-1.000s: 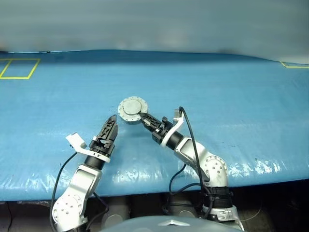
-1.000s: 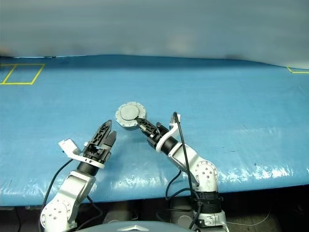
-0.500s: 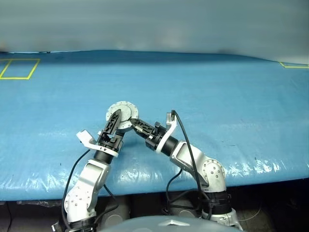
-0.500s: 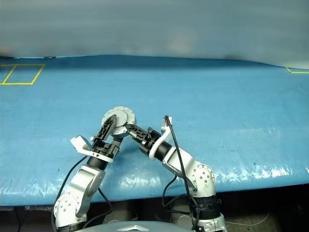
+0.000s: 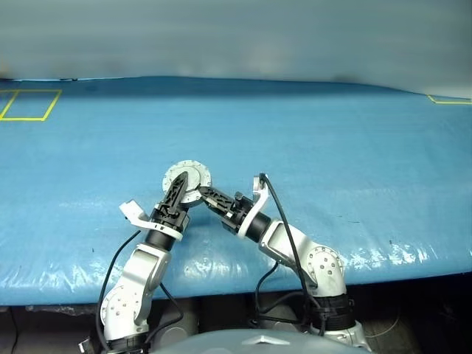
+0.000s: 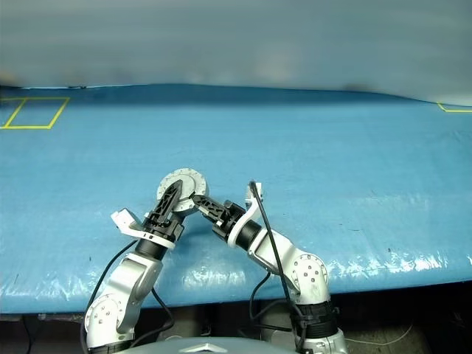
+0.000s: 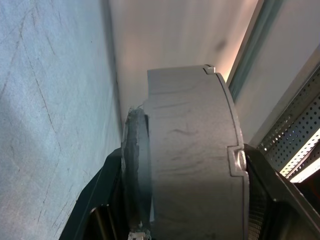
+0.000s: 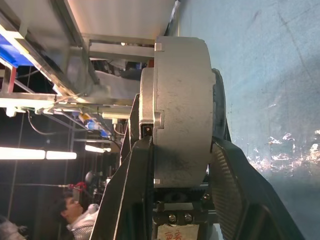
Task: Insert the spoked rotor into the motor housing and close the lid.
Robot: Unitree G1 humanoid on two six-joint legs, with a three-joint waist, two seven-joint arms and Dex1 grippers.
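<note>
Your right claw (image 5: pixel 200 193) clamped on the closed motor housing (image 5: pixel 187 181) at 4 o'clock, left claw (image 5: pixel 177 189) seemingly gripping it at 7 o'clock, above the blue bench (image 5: pixel 354 147)

round grey motor housing (image 5: pixel 187 181) with lid (image 7: pixel 134 165) shut, held off blue table, flat face upward

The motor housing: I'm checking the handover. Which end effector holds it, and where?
Both. The right end effector and left end effector each clamp the closed motor housing across its flat faces at the rim.

Robotics lab or workshop, blue tarp-covered table (image 5: pixel 332 147), metal shelving frames (image 8: pixel 90 60), strip lights (image 8: pixel 30 153)
</note>
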